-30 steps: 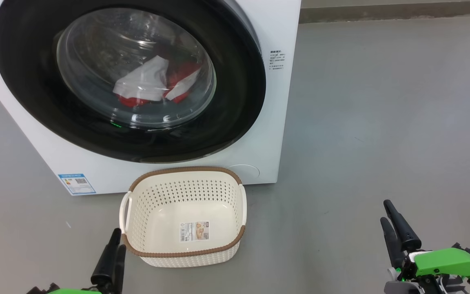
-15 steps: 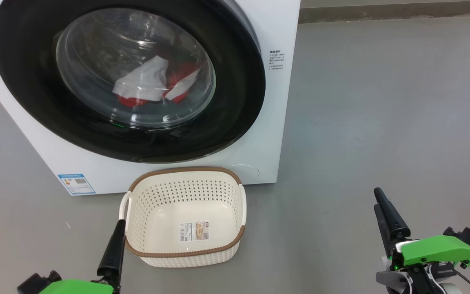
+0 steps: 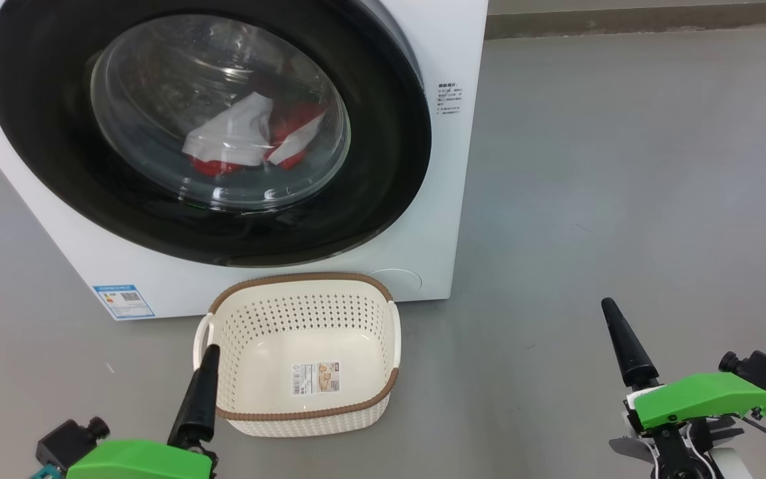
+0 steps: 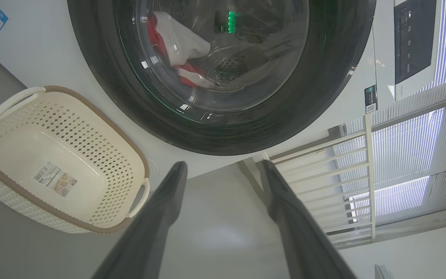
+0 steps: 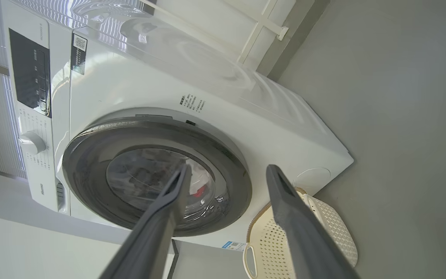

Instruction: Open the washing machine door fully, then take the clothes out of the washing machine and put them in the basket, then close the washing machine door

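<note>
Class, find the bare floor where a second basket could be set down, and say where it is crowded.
Widest bare floor: right of the washing machine, ahead of the right hand. A smaller patch: left of the basket, below the blue label. Crowded: between basket and machine, with the left hand nearby.

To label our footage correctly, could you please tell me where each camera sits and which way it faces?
Head view: on the head, looking forward and down at the washing machine door and basket; left hand lower left, right hand lower right.
Left wrist view: on that wrist, facing door and basket between its two fingers.
Right wrist view: on that wrist, facing the washing machine between its fingers.
Shared: door and basket, in all three.
</note>
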Robot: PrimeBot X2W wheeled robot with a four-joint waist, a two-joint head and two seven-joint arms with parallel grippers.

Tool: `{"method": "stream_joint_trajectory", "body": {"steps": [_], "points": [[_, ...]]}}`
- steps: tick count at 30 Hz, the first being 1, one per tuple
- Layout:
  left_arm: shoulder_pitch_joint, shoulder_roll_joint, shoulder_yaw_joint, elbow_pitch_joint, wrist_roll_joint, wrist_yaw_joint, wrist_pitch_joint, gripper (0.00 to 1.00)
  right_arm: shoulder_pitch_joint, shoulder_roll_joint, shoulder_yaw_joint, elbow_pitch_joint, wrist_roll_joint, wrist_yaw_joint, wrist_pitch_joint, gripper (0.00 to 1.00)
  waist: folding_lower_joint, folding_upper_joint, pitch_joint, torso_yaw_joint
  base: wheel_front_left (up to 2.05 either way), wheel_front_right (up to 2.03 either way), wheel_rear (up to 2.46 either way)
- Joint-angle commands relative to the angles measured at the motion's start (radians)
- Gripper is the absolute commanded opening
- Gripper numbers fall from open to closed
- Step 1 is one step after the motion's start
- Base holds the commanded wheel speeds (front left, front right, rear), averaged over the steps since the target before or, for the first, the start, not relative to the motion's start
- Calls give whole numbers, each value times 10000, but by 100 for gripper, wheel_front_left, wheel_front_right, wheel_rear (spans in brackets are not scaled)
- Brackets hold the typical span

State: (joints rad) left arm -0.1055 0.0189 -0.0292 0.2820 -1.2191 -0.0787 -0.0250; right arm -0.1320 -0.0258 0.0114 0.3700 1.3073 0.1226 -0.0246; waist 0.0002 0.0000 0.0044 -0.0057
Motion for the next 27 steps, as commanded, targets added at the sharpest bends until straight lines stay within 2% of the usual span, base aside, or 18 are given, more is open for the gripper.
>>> {"method": "stream_joint_trajectory", "body": {"steps": [1, 13, 27], "points": [[-516, 156, 67, -326, 412, 68, -119, 100, -583, -102, 76, -256, -403, 31, -119, 100, -1, 0, 2, -3, 0, 0, 0], [-782, 195, -254, -256, 2580, 413, -500, 100, -806, -125, -33, -576, -3107, 40, -501, 100, -1, 0, 24, -24, 0, 0, 0], [-1119, 256, -456, -285, 4414, 820, -911, 100, -1097, -152, 63, -638, -4887, 49, -913, 100, -1, 0, 78, -42, 0, 0, 0]]}}
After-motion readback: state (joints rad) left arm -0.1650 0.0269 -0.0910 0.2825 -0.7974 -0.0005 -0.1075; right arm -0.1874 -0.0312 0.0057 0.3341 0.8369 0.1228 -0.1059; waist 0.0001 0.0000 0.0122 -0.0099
